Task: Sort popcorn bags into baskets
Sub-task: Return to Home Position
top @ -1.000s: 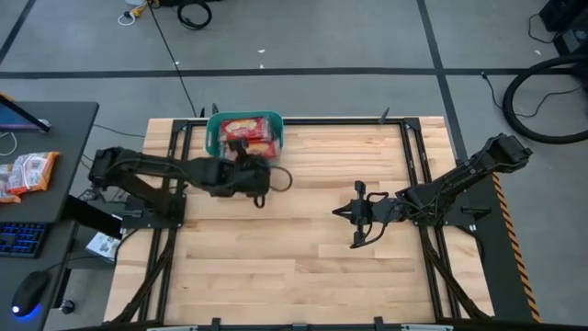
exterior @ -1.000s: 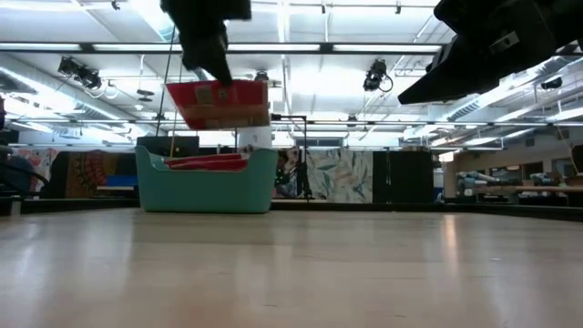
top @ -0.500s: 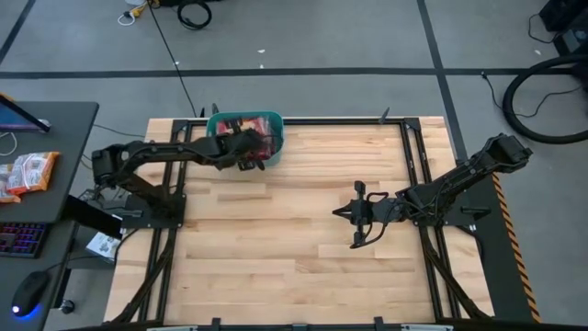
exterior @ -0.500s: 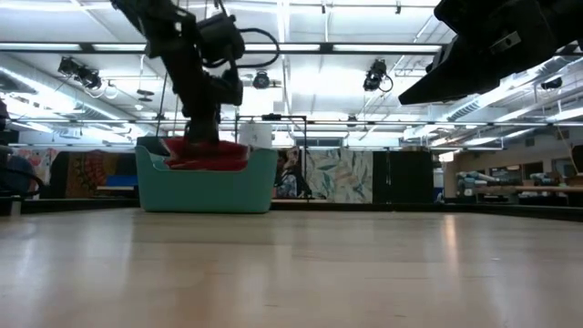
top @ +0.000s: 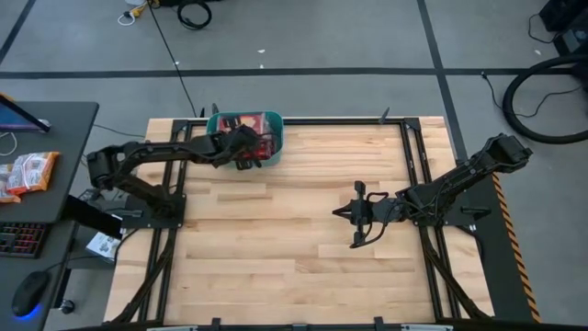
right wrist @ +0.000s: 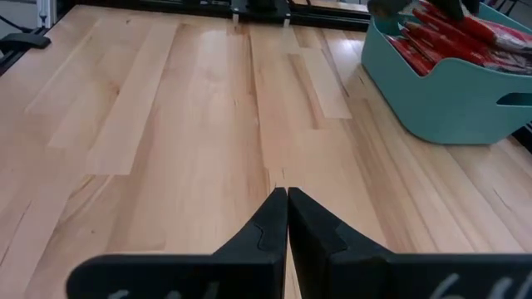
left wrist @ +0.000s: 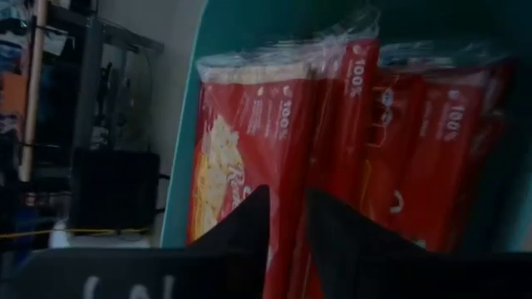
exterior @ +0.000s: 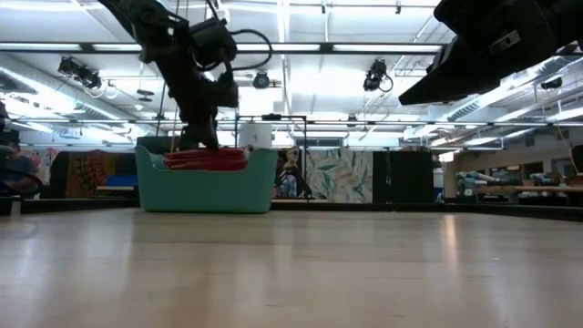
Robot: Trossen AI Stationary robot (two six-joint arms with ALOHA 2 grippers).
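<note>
The teal basket [top: 213, 124] stands at the table's far edge, left of centre, and shows in the low view [exterior: 205, 189]. Several red popcorn bags [top: 248, 122] lie stacked inside it, just topping its rim [exterior: 208, 159]. My left gripper [top: 246, 145] hovers over the basket's near side, fingers pointing down at the bags [left wrist: 249, 141]. In its wrist view a narrow gap shows between its fingertips [left wrist: 287, 208]. My right gripper [top: 338, 213] waits shut right of the table's centre, above bare wood [right wrist: 287, 193], and sees the basket [right wrist: 440, 100] farther off.
Bare wood fills the table's middle and near half. Dark frame rails run along the left, right and far edges. A desk left of the table holds more snack packets [top: 28, 172], a keyboard and a mouse.
My left gripper carried a red bag from above the table toward the far edge, over the basket, and went down into it. The bag, which hung clear below the fingers, now lies among the others in the basket.
</note>
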